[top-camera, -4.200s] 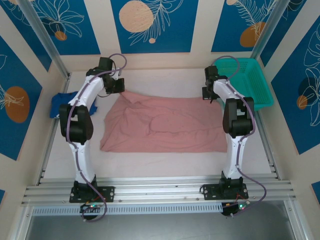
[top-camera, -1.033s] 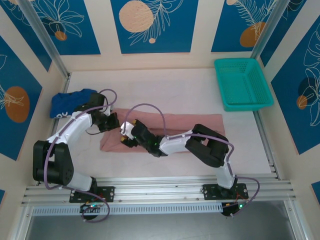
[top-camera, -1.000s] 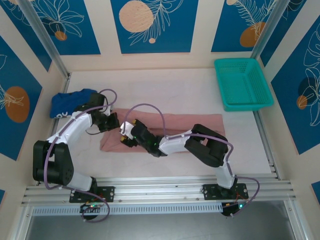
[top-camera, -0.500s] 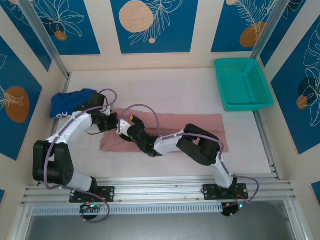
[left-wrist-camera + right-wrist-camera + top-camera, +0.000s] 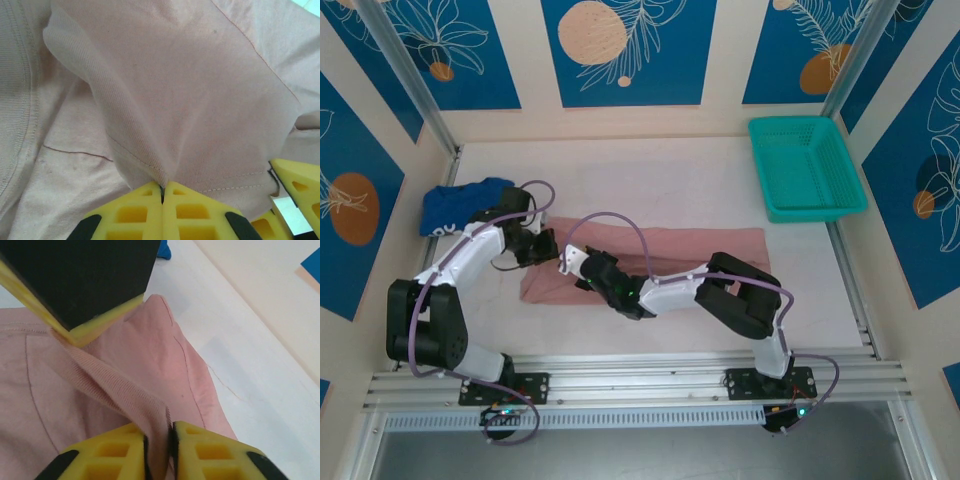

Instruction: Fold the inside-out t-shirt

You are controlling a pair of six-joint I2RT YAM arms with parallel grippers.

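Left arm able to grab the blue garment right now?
Probably not yet: the left gripper is shut on the pink t-shirt. The blue garment lies close beside that arm, nothing between.

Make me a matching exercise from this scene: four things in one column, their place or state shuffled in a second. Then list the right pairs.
Things:
1. t-shirt
2. basket
3. blue garment
4. left hand

Place or state:
A. at the far right corner of the table
B. shut on a pinch of pink fabric
C. bunched at the table's left edge
D. lying as a long band across the middle

Pairs: 1-D, 2-A, 3-C, 4-B
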